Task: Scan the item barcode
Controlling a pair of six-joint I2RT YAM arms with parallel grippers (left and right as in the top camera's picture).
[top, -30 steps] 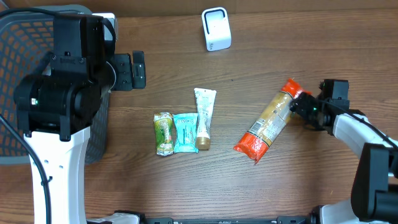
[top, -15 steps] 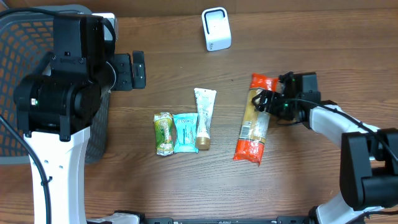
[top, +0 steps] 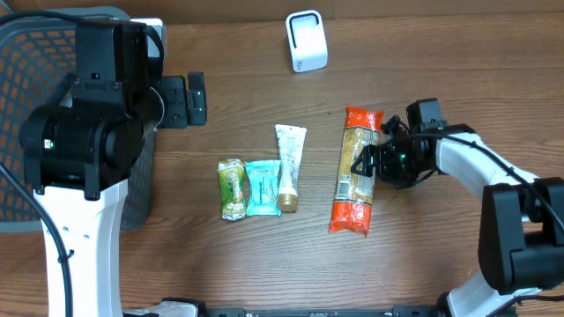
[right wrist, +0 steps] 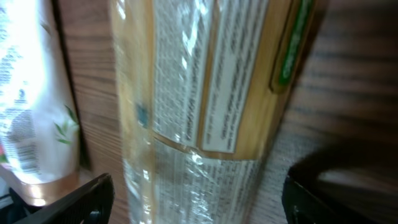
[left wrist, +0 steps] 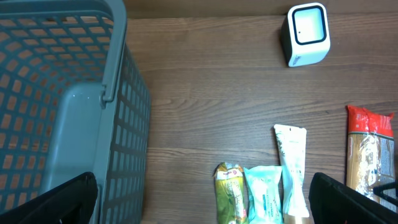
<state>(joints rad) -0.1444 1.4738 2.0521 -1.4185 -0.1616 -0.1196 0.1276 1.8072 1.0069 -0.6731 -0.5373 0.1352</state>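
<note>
The left arm and its left gripper (top: pixel 196 99) have not shifted beside the grey basket (top: pixel 26 53); the jaws are spread wide on nothing. The real change is the pasta packet (top: pixel 357 170). A second ago it lay slanted out to the right, and now it has been swung round and pushed inward to lie almost straight on the table, just right of the tube (top: pixel 288 167). The right gripper (top: pixel 368 164) came round with it and now sits low at the packet's right flank. Its jaws have been widening and stand spread to either side of the wrapper, apparently letting it go. The two small sachets (top: pixel 247 188) and the white scanner (top: pixel 306 40) are where they were. The packet looks squared up but is well apart from the scanner, so it must likely be picked up again. Its barcode cannot be made out.
</note>
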